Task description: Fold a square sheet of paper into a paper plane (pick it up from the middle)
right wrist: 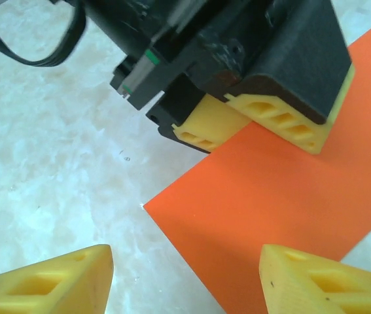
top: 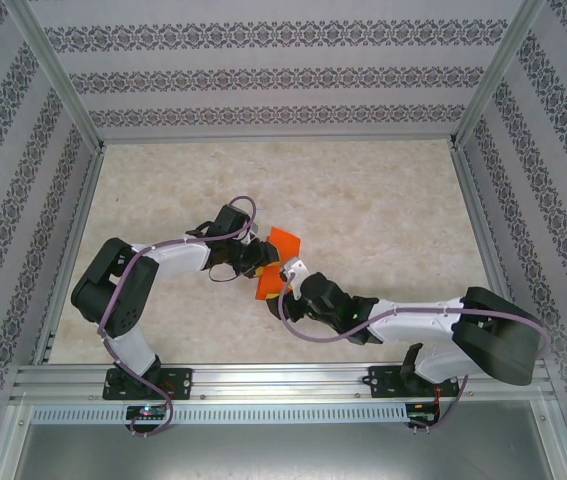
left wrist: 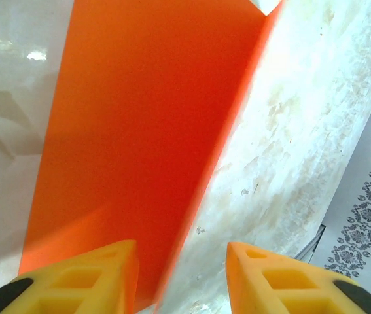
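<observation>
Top external view put the square sheet of paper (top: 283, 246) on the table (top: 383, 200) near its middle, between the two arm tips. Its outline looked uneven and narrower than a plain square, so a first fold seemed to be in. No pointed dart with wings showed, and most of the folding appeared left to do. Left wrist view added what the overhead could not: the left gripper (left wrist: 180, 261) had its jaws apart astride one long straight edge of the orange, not pinching it. Right wrist view showed the right gripper (right wrist: 185, 255) spread wide above a free corner lying flat, holding nothing, with the other arm's yellow fingers (right wrist: 283, 121) down at the sheet beyond.
</observation>
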Robot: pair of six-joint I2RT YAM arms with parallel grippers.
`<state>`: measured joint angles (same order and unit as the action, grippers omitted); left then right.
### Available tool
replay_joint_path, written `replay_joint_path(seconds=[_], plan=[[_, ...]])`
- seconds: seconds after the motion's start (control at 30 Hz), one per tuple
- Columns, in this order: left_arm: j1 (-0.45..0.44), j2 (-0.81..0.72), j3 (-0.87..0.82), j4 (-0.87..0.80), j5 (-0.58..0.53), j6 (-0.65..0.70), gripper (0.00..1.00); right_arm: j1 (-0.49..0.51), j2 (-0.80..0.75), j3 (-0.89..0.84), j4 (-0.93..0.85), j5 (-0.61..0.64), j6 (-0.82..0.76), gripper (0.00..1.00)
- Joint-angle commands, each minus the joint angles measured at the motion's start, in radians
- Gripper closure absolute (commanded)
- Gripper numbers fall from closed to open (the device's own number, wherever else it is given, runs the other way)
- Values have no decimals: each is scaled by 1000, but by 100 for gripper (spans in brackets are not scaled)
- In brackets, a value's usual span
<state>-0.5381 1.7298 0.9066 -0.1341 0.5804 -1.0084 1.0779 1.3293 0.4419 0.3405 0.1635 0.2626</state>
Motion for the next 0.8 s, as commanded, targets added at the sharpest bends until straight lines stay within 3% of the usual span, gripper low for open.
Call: replay_joint_path(seconds=[0.0,0.13,0.37,0.6,0.77], plan=[[-10,5,25,33,22,-4,60,28,-39,-9,-13,152,-120,38],[-12,5,31,29,29,-2,61,79,-14,14,-45,226,-187,36],[-12,2,45,20,44,-4,61,164,166,121,-5,381,-217,35],[-12,-6,49,14,45,-2,61,199,315,227,-1,485,-235,35],[-12,-12,52,9,44,2,61,204,340,257,-58,547,-229,40]])
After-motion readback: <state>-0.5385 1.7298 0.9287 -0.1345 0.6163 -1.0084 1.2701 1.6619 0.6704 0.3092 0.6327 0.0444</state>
